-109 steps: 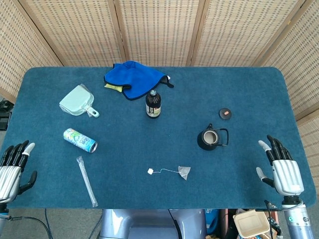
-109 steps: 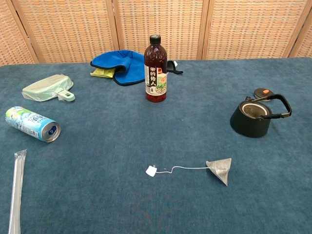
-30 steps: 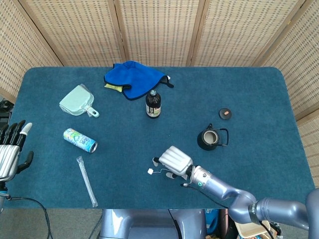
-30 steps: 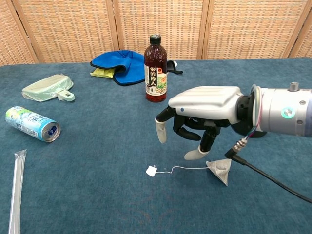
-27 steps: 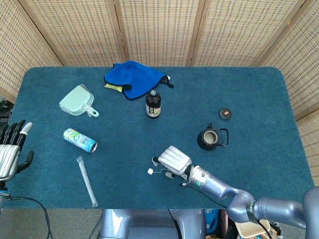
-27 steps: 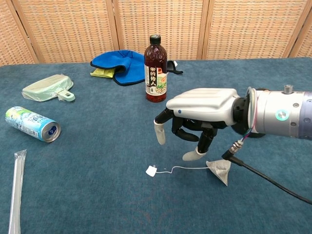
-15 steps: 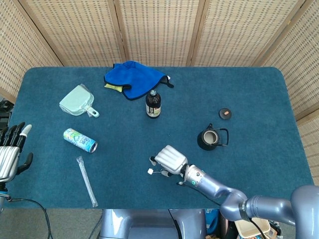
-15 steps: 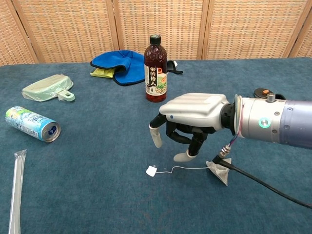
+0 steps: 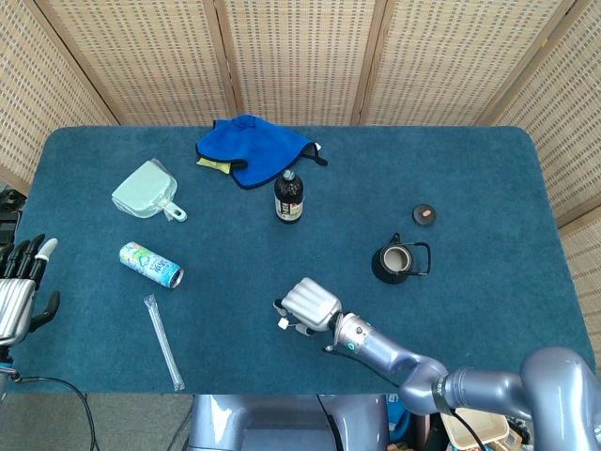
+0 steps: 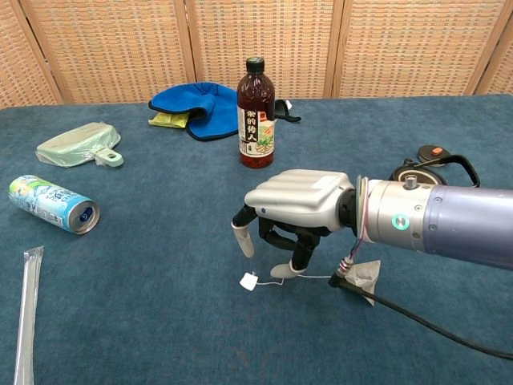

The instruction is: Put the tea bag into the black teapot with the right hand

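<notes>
Near lower centre: right hand (image 10: 290, 210) palm-down, fingers curled, holding nothing, above paper tag and thin string of tea bag (image 10: 361, 278) on bare blue carpet. Farther right: round black teapot (image 9: 395, 262), lidless. Far left edge: left hand (image 9: 21, 293), fingers spread.

Blue-carpeted table (image 9: 488, 188) with scattered items

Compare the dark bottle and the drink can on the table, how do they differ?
The dark bottle stands upright near the table's middle, while the drink can lies on its side toward the left. The bottle is dark brown with a black cap and a white and red label; the can is pale blue-green and white with a bare metal end showing. The bottle appears taller than the can is long. Both rest on the blue tabletop, untouched by either robot hand.
</notes>
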`<state>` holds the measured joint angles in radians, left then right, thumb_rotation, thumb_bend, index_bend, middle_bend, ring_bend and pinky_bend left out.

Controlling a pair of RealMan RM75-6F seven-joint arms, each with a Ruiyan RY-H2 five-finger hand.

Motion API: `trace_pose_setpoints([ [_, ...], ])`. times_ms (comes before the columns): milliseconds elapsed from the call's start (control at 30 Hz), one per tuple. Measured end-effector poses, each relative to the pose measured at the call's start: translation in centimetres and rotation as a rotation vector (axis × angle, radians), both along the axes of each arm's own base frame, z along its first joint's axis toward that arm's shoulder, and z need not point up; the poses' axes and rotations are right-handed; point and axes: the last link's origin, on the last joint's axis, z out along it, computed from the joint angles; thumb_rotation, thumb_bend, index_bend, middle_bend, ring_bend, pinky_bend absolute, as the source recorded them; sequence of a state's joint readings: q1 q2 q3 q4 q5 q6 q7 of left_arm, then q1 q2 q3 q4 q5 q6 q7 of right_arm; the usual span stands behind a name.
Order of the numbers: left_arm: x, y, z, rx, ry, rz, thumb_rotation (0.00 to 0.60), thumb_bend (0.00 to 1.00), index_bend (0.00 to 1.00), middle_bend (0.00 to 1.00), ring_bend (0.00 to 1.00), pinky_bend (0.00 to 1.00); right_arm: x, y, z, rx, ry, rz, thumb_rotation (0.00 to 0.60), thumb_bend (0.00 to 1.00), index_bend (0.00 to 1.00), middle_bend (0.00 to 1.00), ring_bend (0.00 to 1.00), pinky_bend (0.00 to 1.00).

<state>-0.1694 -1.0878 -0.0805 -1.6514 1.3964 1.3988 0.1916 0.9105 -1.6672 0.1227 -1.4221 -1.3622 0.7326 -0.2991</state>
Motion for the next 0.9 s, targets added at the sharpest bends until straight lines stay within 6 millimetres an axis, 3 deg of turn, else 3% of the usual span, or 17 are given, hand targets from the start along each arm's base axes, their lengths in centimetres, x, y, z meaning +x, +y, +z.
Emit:
trace_pose_setpoints([
  [900, -1.0, -0.4, 0.0, 0.000, -0.009, 0.025, 0.600, 0.48, 0.00, 0.00, 0.00, 0.00, -0.1, 0.3, -2.3, 0.005, 0.053, 0.019, 0.600, 0.44, 0.49, 0.88, 0.87, 0.98],
])
